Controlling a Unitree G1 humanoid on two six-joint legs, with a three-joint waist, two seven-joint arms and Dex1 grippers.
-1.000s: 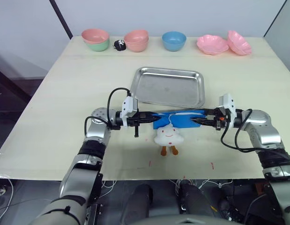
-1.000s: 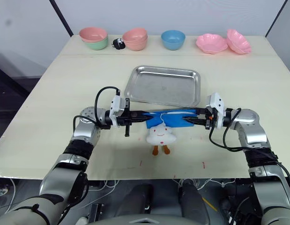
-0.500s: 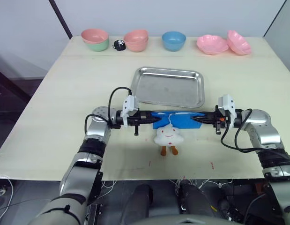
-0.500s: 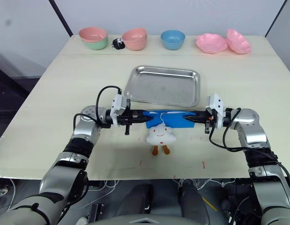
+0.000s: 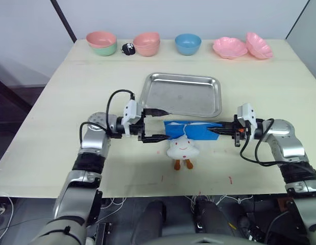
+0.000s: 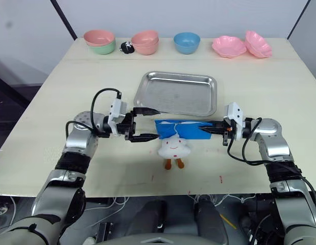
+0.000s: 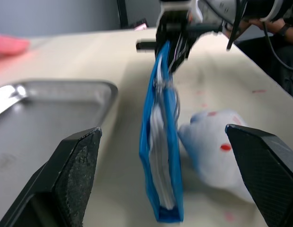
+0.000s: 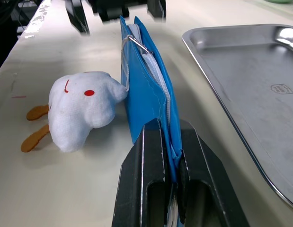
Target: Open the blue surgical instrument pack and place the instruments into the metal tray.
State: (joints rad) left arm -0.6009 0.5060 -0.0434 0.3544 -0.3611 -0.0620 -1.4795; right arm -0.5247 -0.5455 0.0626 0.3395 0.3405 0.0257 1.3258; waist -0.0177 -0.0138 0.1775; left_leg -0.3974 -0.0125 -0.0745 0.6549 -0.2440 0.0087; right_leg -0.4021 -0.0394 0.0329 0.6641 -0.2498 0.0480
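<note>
— Where is the blue pack (image 5: 191, 129)?

— It stands on edge on the table (image 5: 55, 102), stretched between the two grippers. The right gripper (image 5: 213, 132) pinches one end of it with its fingers closed tight on the blue edge.

— And the left gripper (image 5: 159, 124)?

— Its fingers are spread wide, one toward the tray, one toward the table's near edge, holding nothing. The pack's free end sits just past its fingertips, not touching them.

— Where is the tray (image 5: 184, 95)?

— Just beyond both grippers, flat on the table, with nothing in it.

— Anything else close by?

— A white plush toy (image 5: 183, 149) with orange feet lies against the pack's near face, between the grippers. A row of bowls (image 5: 147, 44) stands far beyond the tray.
</note>
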